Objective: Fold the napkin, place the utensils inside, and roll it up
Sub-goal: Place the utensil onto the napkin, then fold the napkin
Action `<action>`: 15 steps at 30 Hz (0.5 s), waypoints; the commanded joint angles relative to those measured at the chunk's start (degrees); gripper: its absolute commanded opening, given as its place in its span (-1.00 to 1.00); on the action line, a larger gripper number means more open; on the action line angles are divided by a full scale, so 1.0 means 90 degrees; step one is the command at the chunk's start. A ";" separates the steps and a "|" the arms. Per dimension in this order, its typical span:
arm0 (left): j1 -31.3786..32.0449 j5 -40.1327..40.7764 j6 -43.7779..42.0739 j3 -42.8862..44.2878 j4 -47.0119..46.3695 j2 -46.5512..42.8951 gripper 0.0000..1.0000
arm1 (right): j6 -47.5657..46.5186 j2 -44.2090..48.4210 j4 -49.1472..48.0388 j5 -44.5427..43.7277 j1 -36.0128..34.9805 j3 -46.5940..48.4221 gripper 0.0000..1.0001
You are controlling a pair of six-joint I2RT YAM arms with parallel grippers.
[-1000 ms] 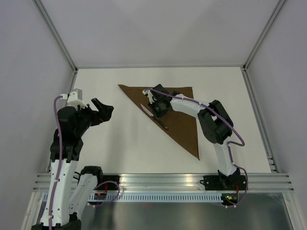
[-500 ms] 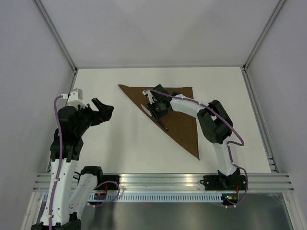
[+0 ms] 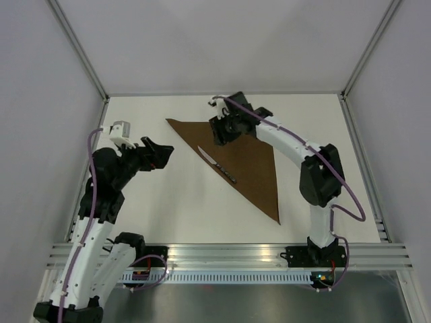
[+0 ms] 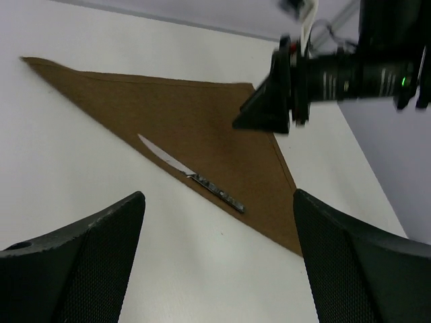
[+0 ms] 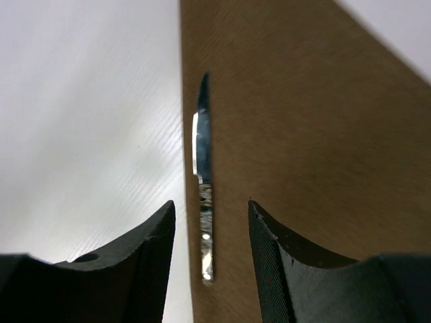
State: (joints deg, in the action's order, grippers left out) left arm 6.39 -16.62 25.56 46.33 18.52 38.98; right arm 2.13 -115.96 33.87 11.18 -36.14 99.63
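Top external view gives us the napkin (image 3: 248, 158) folded into a triangle on the table (image 3: 168, 202). The knife (image 3: 217, 164) lies along its long edge, placed there, we judge, so the cloth can roll around it. Our right gripper (image 3: 221, 133) hovers over the far part, jaws apart and empty. Our left gripper (image 3: 160, 153) hangs wide open, well apart from the cloth.

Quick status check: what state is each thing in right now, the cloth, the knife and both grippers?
napkin: folded into a triangle, lying flat.
knife: lying loose along the napkin's long edge.
left gripper: open, empty, beside the napkin.
right gripper: open, empty, above the knife.
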 commanded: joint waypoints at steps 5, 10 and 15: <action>0.3758 0.2606 -0.1479 -0.0478 -0.2015 0.0726 0.85 | 0.0330 0.1507 0.0387 0.0954 0.2497 -0.0268 0.07; 0.6074 0.4342 -0.2819 -0.1406 -0.3989 0.1729 0.89 | 0.0359 0.2112 0.0124 0.1258 0.3584 -0.1333 0.07; 0.7413 0.4922 -0.4635 -0.1612 -0.5998 0.3371 0.90 | 0.0437 0.2192 -0.0296 0.1229 0.3976 -0.2046 0.05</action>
State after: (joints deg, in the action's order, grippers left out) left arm 68.27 19.25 -1.87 32.58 -16.78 63.44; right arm 4.34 -97.32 32.99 19.97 0.21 83.59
